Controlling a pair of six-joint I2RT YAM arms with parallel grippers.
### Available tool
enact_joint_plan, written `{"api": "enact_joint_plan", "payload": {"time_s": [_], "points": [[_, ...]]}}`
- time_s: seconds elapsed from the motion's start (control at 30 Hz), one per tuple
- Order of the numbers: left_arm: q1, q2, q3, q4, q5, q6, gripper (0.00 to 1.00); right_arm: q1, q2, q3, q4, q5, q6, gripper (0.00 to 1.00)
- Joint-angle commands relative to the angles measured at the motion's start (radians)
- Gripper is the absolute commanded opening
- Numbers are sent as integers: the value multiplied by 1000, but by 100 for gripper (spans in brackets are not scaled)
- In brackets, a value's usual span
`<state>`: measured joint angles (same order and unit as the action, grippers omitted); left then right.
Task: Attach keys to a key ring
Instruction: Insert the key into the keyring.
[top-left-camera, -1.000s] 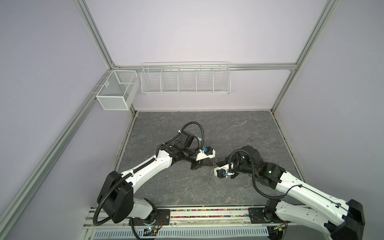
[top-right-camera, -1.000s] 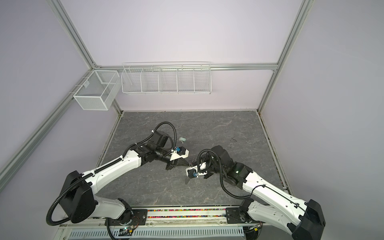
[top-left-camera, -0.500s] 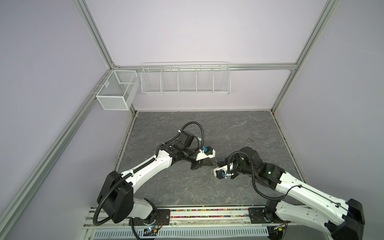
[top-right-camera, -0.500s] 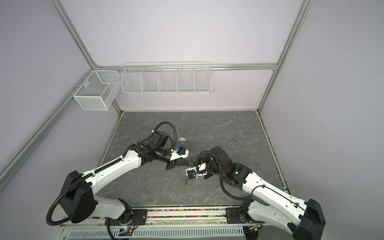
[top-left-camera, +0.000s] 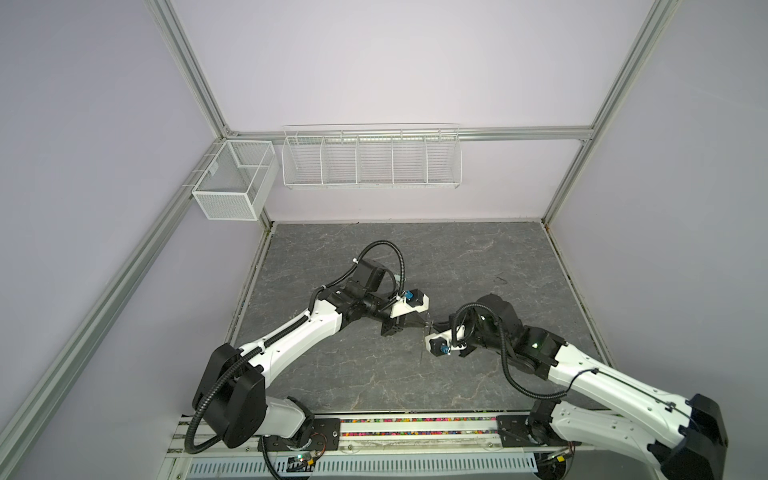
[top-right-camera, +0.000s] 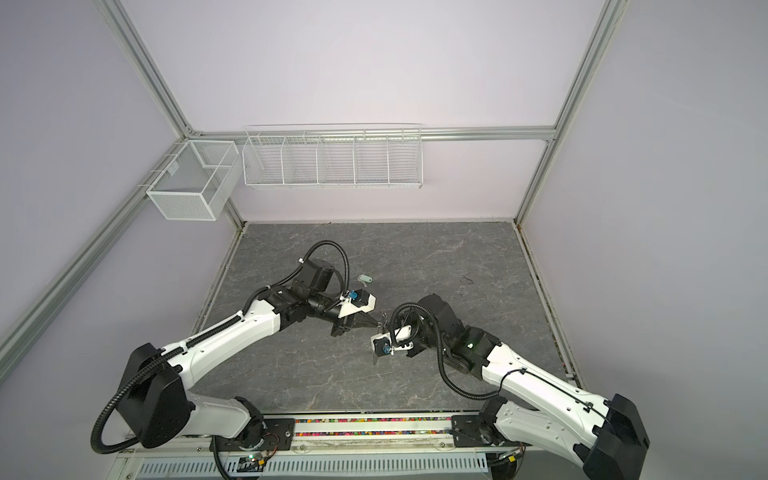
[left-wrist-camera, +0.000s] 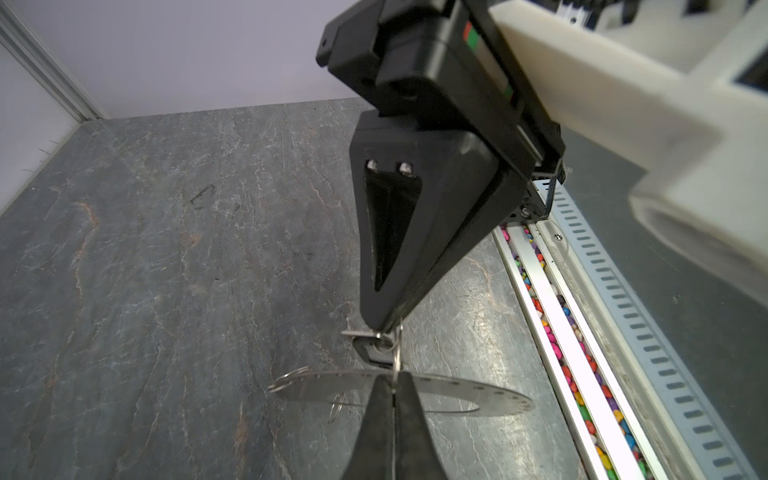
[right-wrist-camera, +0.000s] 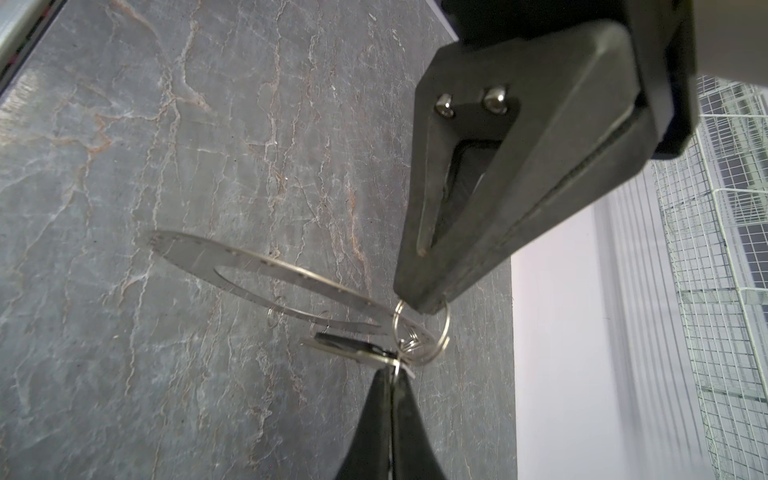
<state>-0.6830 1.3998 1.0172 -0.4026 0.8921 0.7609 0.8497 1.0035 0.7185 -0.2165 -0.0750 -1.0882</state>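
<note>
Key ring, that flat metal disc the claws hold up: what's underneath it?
Small wire loops dangle beneath the key ring, with grey table below. The black-tagged key hangs near its rim; the left gripper and right gripper cover how it joins.

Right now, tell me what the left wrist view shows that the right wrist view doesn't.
Only the left wrist view: the slotted strip beside the rail of coloured beads. Only the right wrist view: the white wire basket. Both: the key ring, the left end effector shut on a loop at its rim, and the right end effector shut on the black-tagged key.
</note>
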Motion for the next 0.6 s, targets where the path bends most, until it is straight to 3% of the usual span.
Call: {"api": "enact_joint_plan", "payload": {"time_s": [0.0, 0.07, 0.3, 0.4, 0.57], "points": [[13, -48, -1, 96, 52, -30, 0, -25, 29, 9, 12, 23, 65, 7], [14, -54, -7, 120, 53, -41, 0, -40, 35, 15, 37, 3, 107, 9], [23, -59, -14, 210, 59, -89, 0, -107, 18, 31, 100, -39, 248, 31], [31, -65, -23, 278, 57, -128, 0, -143, -9, 32, 111, -43, 327, 34], [41, -74, -53, 428, 40, -216, 0, -173, -77, 27, 149, -169, 448, 34]]}}
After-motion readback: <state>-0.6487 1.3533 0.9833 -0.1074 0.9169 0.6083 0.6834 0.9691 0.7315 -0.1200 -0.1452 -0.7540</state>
